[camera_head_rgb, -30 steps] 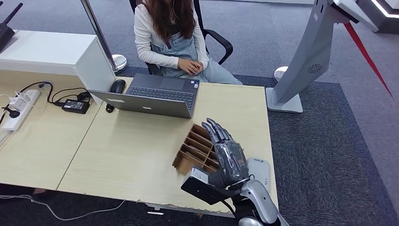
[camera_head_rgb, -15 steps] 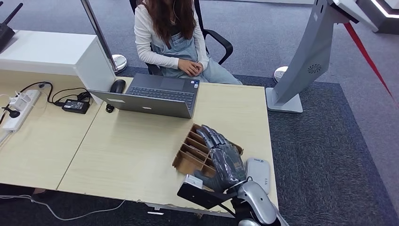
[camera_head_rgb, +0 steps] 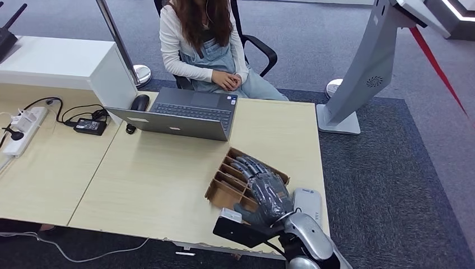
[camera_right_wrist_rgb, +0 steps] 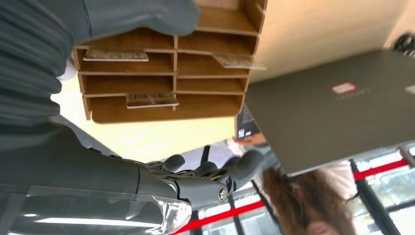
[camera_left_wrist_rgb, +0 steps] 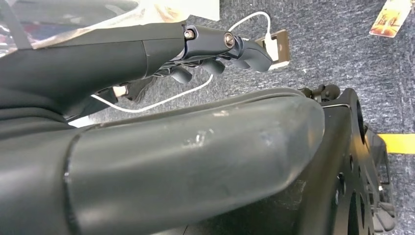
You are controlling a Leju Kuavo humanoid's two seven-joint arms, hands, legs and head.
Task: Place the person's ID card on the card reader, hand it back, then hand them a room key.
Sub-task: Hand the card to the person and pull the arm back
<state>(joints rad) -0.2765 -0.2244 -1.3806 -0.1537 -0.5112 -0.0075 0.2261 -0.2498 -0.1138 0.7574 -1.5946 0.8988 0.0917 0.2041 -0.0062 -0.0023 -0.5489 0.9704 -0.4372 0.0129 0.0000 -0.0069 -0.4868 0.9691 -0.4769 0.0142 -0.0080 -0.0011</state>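
With fingers spread and empty, the right hand [camera_head_rgb: 268,193] above the cardboard organiser [camera_head_rgb: 224,182] should pinch one key card [camera_right_wrist_rgb: 151,100] by its edge.

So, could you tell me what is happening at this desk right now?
The robot's right hand is reaching over the brown divided card box near the table's front edge, fingers spread and holding nothing. A few cards lie in the box's slots. The grey card reader sits beside the box. A person sits waiting behind the open laptop.
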